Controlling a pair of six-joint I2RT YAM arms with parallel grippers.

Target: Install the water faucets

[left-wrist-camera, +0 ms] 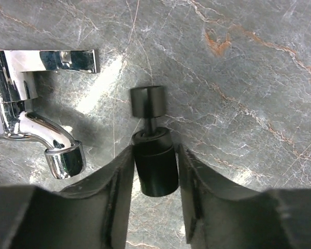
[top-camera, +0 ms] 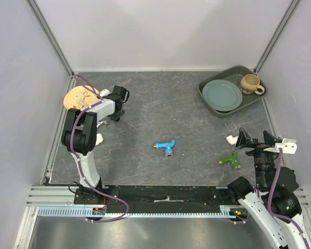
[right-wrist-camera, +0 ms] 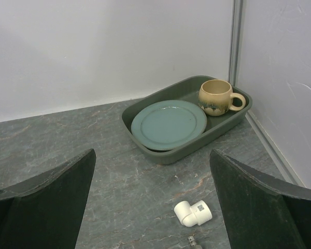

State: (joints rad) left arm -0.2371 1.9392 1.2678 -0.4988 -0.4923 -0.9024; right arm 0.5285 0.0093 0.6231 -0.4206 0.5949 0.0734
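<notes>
The blue faucet (top-camera: 166,147) lies on the stone table near the middle, with no gripper near it. The green faucet (top-camera: 229,161) lies at the right, just in front of my right gripper (top-camera: 254,139). That gripper is open and empty, its jaws wide apart in the right wrist view (right-wrist-camera: 151,171). Only a small metal tip (right-wrist-camera: 192,241) shows at that view's bottom edge. My left gripper (top-camera: 114,114) is at the far left. Its fingers (left-wrist-camera: 119,176) close round a black cylinder (left-wrist-camera: 154,165) with a stem and black knob (left-wrist-camera: 147,101).
A chrome tap fixture (left-wrist-camera: 36,129) stands just left of the black cylinder. A white elbow pipe piece (top-camera: 231,139) (right-wrist-camera: 193,213) lies by the right gripper. A green tray (top-camera: 210,101) at the back right holds a plate (top-camera: 222,94) and mug (top-camera: 250,83). A patterned dish (top-camera: 78,97) sits far left.
</notes>
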